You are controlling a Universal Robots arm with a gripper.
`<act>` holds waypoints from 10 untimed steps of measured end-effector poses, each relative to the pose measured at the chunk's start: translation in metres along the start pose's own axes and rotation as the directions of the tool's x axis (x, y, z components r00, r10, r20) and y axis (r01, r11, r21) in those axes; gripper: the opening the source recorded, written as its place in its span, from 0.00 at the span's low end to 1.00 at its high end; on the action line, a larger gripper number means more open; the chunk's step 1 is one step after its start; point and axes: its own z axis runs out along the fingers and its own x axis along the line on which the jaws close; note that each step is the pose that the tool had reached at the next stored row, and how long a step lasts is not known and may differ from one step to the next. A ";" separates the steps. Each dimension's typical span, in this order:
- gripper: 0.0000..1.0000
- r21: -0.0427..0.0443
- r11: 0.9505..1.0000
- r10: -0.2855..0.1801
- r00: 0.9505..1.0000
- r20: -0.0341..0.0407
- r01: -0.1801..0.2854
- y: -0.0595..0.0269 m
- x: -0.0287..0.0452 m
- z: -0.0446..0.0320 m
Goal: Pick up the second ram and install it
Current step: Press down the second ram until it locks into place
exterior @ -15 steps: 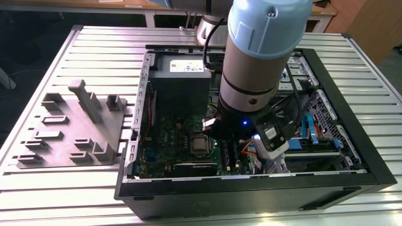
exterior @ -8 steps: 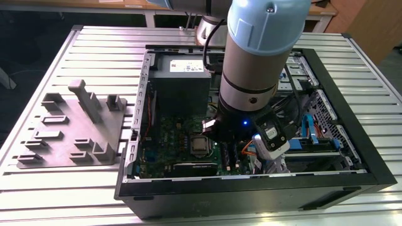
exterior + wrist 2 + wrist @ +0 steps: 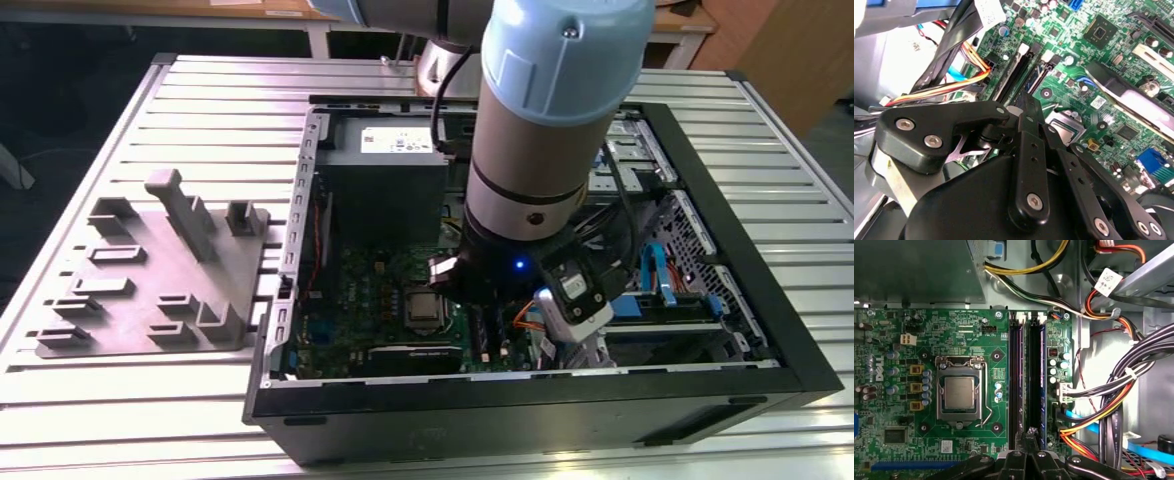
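Note:
My gripper (image 3: 483, 325) is down inside the open computer case (image 3: 747, 290), over the motherboard (image 3: 954, 340). Its fingertips (image 3: 1029, 434) are pressed together, shut, with nothing seen between them. They hover over one end of the long black memory slots (image 3: 1031, 375). A thin stick with a bluish edge, which I take for the second ram (image 3: 1042, 385), stands edge-on in the slot just beside the fingertips. Another thin stick (image 3: 1015, 385) stands in the slot nearer the processor socket (image 3: 960, 392). In the second wrist view the gripper (image 3: 1026, 107) points at the same slots (image 3: 1021, 65).
Bundled cables (image 3: 1114, 390) in black, orange and yellow run close beside the slots. The power supply (image 3: 387, 150) sits at the far end of the case. A grey parts holder (image 3: 154, 265) lies on the slatted metal table (image 3: 134, 120) at the exterior view's left.

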 end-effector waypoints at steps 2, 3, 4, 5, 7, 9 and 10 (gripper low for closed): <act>0.10 0.000 1.000 0.000 1.000 0.000 0.000 -0.0001 0.0001 0.0026; 0.10 0.000 1.000 0.000 1.000 0.000 0.000 -0.0001 0.0001 0.0035; 0.10 0.000 1.000 0.000 1.000 0.000 0.000 -0.0002 0.0001 0.0036; 0.10 0.000 1.000 0.000 1.000 0.000 0.000 -0.0002 0.0002 0.0037; 0.10 0.000 1.000 0.000 1.000 0.000 0.000 -0.0001 0.0002 0.0049; 0.10 0.000 1.000 0.000 1.000 0.000 0.000 -0.0002 0.0003 0.0073; 0.10 0.000 1.000 0.000 1.000 0.000 0.000 -0.0003 0.0004 0.0086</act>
